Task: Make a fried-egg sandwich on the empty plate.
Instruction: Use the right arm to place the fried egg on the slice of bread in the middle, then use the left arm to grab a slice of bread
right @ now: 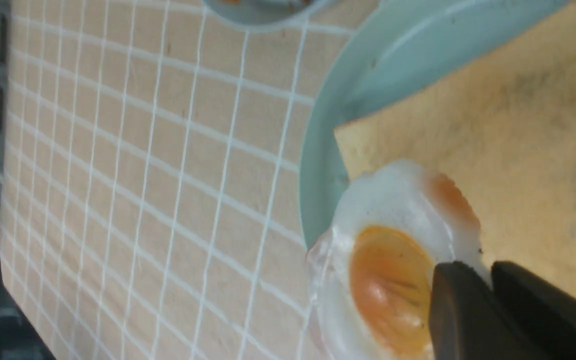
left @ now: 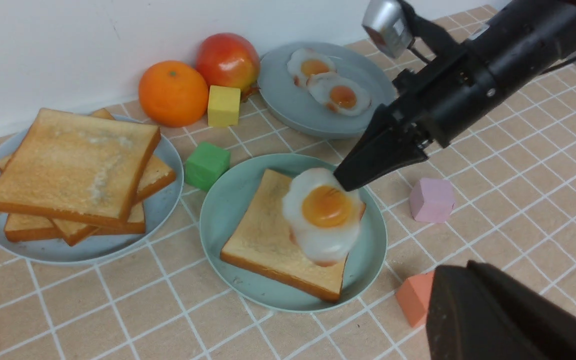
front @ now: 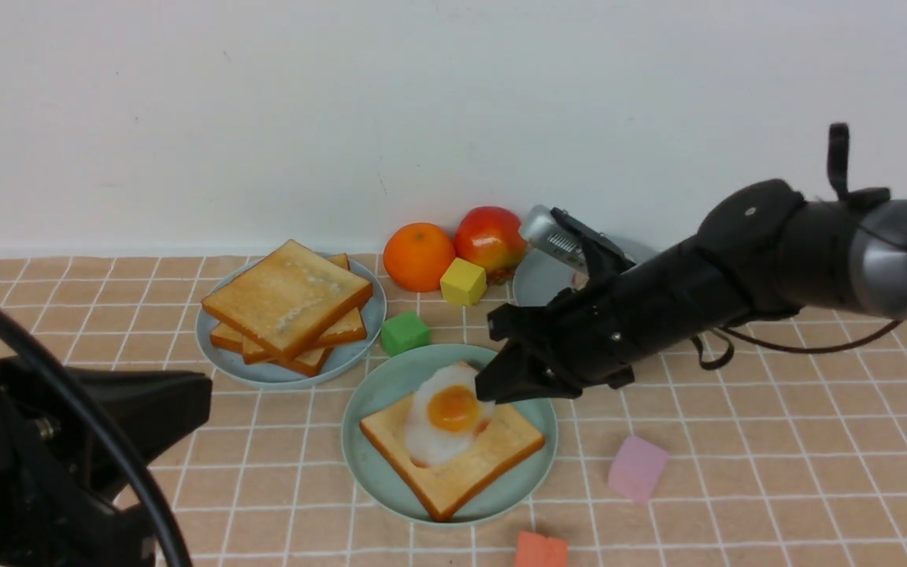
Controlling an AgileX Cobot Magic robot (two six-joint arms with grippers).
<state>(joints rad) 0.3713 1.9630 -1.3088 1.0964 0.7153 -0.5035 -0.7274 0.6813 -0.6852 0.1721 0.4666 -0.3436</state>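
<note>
The fried-egg sandwich [front: 465,465] is only part built. We see one square golden toast slice [left: 260,235] with a darker crust lying flat on the mint-green plate [front: 365,465], one corner pointing toward the table's near edge. Above it is the glossy white fried egg [front: 449,411] with its orange yolk. The egg is tilted, its far side lifted, and part of it overhangs the slice's right side. We cannot tell whether its lower rim touches the bread. The plate sits about midway between the table's left and right edges.

The right gripper [front: 490,390] has its fingers pinched together on the egg's far rim, beside the yolk. The left gripper [left: 473,305] waits near the near edge, its fingers nearly closed.

The green block [front: 405,332] lies just beside the plate's far-left rim, between it and the grey-blue plate [front: 217,356] holding the toast stack [front: 288,303]. The orange-red block [front: 540,551] sits just off the near rim, and the pink block [front: 637,468] lies near the right one.

Along the far edge stand the orange [front: 418,256], the apple [front: 489,236] and the yellow block [front: 463,281]. Beside them is the second grey-blue plate [left: 283,102] with two more eggs [left: 340,95].

The widest open tablecloth [front: 800,449] lies toward the right edge, beyond the pink block.
</note>
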